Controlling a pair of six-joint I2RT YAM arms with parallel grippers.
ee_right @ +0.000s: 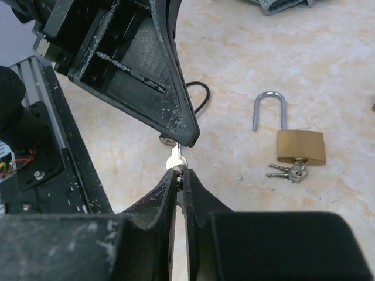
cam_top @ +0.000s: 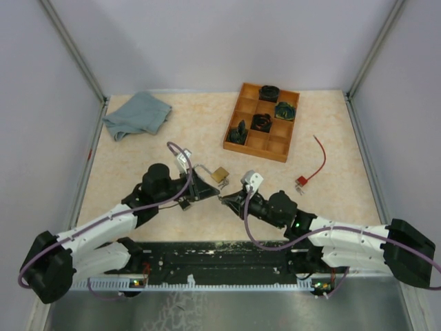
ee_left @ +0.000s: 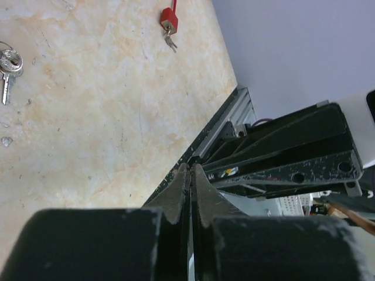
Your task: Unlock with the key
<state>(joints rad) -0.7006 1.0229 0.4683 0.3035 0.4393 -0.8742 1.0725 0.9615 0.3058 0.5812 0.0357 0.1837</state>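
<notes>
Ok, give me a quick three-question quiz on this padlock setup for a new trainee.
1. True or false: the brass padlock sits inside the wooden tray.
2. What do the right fingers pinch? A) a red cable B) a small key C) a cloth
3. What colour is the second padlock, right of the arms?

Key:
1. False. It lies on the table.
2. B
3. Red
</notes>
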